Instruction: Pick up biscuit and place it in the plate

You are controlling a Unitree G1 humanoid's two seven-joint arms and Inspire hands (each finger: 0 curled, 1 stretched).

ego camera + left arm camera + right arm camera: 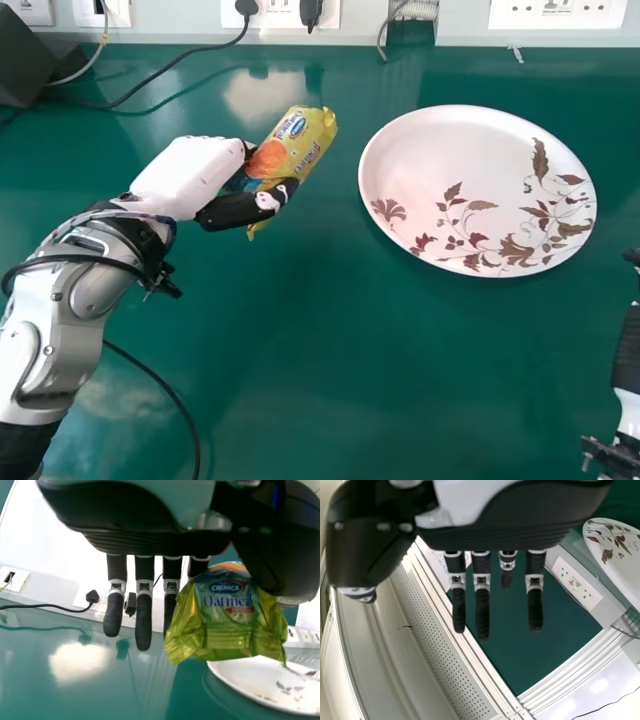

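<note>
My left hand (pixel 238 208) holds the yellow biscuit packet (pixel 297 145) above the table, left of the white plate (pixel 470 180), apart from it. The packet leans up and to the right, gripped at its lower part by the thumb. In the left wrist view, the packet (pixel 227 615) sits between the thumb side and the fingers of my left hand (pixel 143 620), with the plate (pixel 260 685) beyond. At the head view's right edge is my right hand (pixel 627 350); in the right wrist view the fingers of my right hand (pixel 482 610) are straight and hold nothing.
The green table (pixel 340 380) carries the plate. Black cables (pixel 165 68) run along its back left, near a dark box (pixel 35 60). Wall sockets (pixel 560 12) line the rear, and another cable (pixel 165 385) lies by my left arm.
</note>
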